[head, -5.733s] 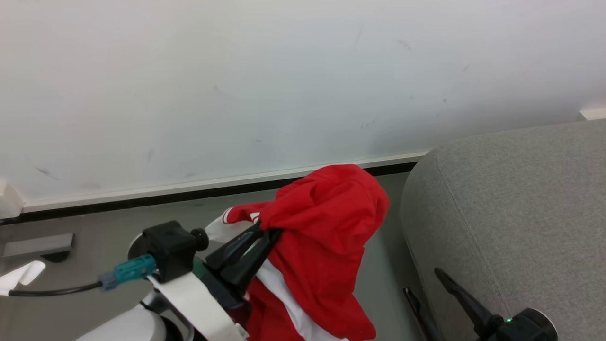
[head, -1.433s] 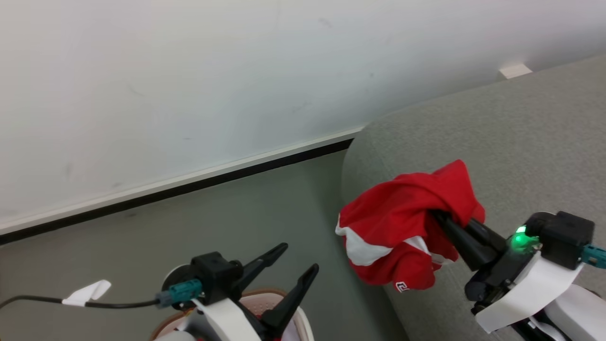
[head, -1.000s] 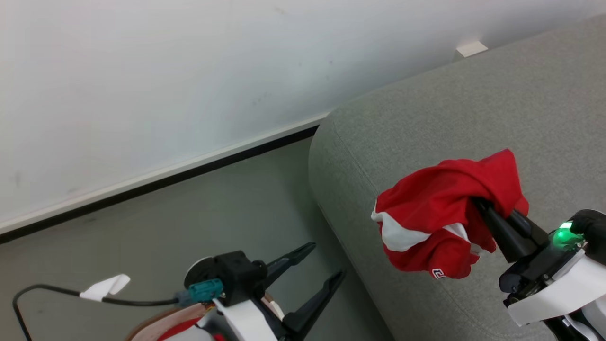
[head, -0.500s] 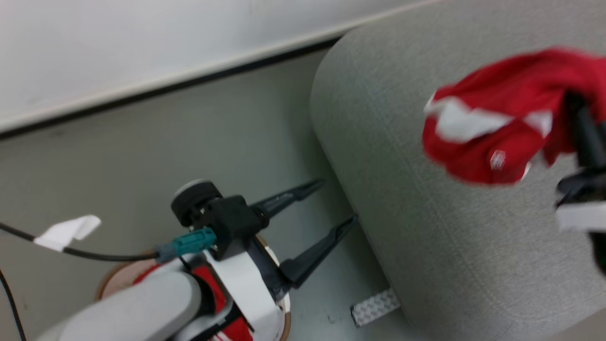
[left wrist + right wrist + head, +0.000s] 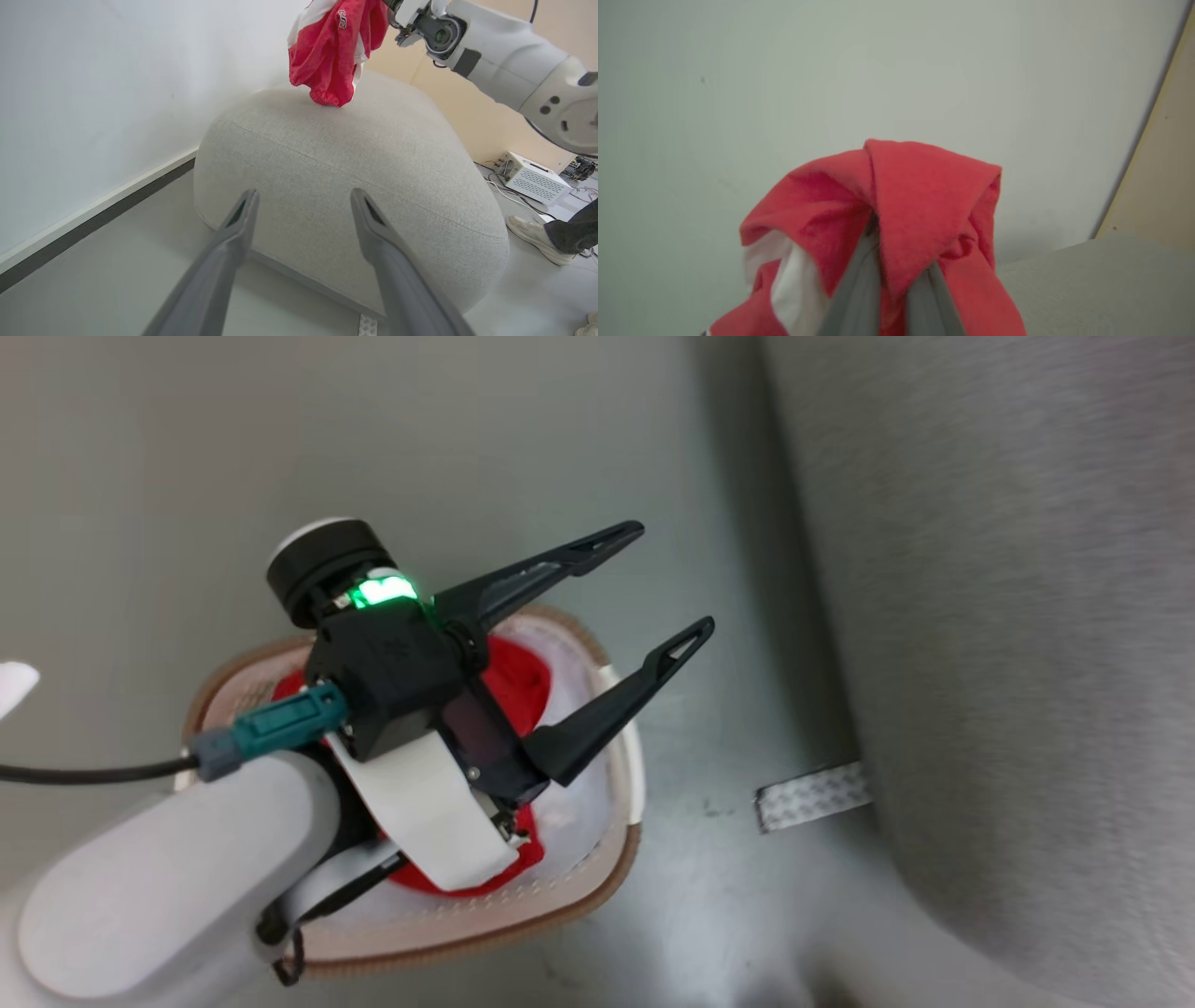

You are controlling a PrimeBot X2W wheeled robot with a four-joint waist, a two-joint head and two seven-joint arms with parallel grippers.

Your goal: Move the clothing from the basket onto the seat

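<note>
Pinching crumpled red garment (image 5: 334,51): right claw (image 5: 889,275) over woven grey seat (image 5: 355,154); left claw (image 5: 670,577) spread.

A robotics test lab is standing in for a living room: a grey sofa (image 5: 355,154) is sitting by a bare white wall (image 5: 93,93), a white electronics box (image 5: 532,179) and loose cables (image 5: 507,197) lying on the floor (image 5: 117,280).

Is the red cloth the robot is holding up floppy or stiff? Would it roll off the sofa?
Probably floppy: the cloth droops in crumpled folds from the right hand. Likely light too, since a small pinch holds it all up. It should slump on the sofa, not roll.
</note>
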